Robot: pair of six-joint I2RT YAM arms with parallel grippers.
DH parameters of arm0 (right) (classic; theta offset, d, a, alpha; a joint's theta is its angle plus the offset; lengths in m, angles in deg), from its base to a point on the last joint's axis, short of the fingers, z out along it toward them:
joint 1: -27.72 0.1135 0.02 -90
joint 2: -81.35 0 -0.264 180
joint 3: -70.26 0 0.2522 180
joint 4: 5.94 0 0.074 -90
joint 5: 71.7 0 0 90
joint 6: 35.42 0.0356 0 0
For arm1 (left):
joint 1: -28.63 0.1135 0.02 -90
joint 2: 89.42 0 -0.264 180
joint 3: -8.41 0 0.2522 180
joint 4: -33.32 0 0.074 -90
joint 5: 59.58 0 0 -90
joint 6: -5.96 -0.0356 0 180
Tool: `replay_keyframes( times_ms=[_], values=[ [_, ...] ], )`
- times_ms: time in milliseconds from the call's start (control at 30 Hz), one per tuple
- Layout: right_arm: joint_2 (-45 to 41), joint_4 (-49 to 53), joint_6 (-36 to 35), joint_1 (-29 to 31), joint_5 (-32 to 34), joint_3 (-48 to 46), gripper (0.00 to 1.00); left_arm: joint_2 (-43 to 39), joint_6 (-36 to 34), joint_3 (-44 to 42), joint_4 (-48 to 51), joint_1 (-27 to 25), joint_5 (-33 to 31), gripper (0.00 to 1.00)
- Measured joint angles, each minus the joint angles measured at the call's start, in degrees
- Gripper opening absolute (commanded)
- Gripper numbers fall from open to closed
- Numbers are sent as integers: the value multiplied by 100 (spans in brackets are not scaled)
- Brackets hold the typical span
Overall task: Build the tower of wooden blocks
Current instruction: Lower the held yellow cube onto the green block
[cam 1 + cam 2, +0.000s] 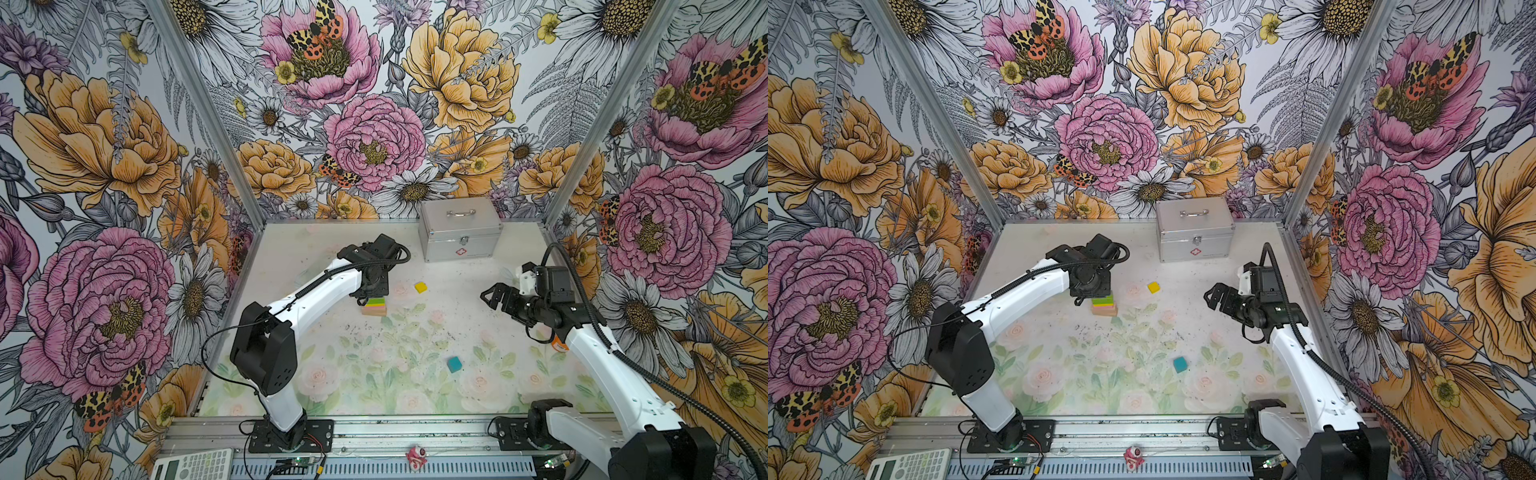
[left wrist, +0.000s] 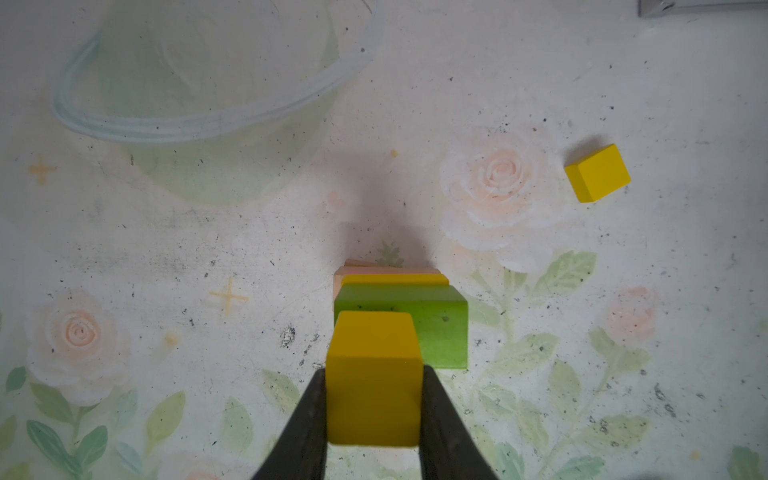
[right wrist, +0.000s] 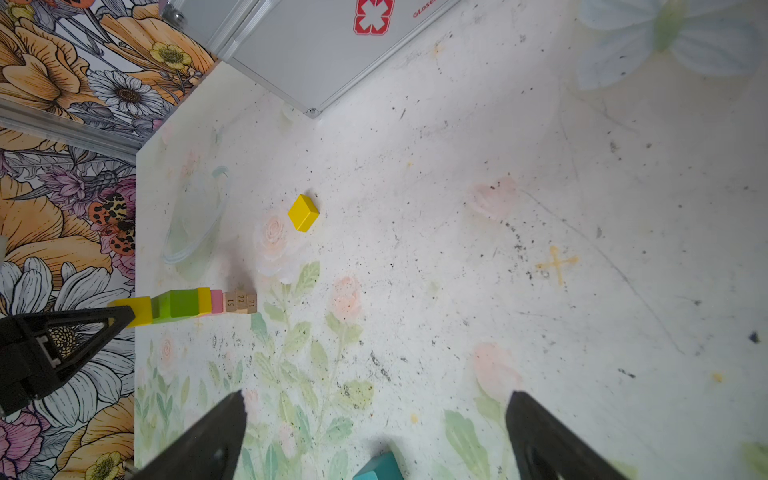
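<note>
- Cube, yellow, pinched by left gripper at top of tower.
- Right gripper spread wide, empty.
- Probably light, rigid, slick paint; take opposite flat faces, mid-height.
- Spare yellow cube, teal cube lie loose, well apart.

the tower is stacked tan, pink, yellow, green, with a gripped yellow cube held at its top; a loose yellow cube and teal cube are laid well apart.

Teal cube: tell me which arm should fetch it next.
Right. The right pincer is open and empty near the teal cube; the left pincer grips a yellow cube at the tower.
</note>
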Motion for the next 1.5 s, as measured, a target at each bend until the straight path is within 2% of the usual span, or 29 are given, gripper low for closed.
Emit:
replay_keyframes(
  times_ms=[1500],
  values=[
    [0,105,-87,0,90,140,100,116,-170,68,-2,70,-2,35]
  ],
)
